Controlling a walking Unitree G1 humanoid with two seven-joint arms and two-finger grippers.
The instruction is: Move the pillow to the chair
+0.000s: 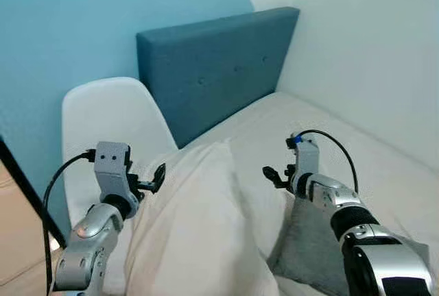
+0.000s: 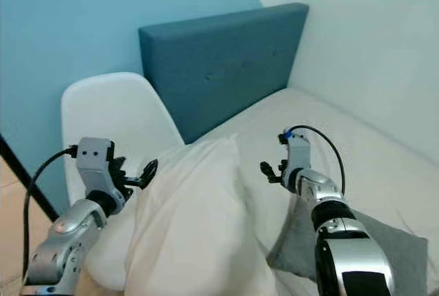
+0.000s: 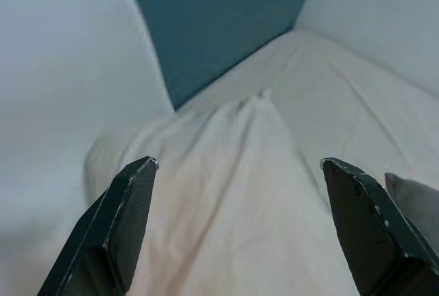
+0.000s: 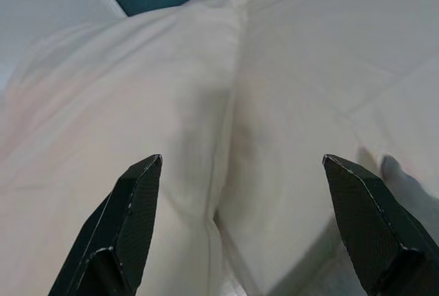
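Pillow [image 1: 199, 227] leans against chair [image 1: 113, 114] (white).

Not showing any words, numbers, labels or signs to read. Nothing written on the pillow [image 1: 199, 227], the chair [image 1: 110, 121], the headboard [image 1: 219, 66] or the walls.
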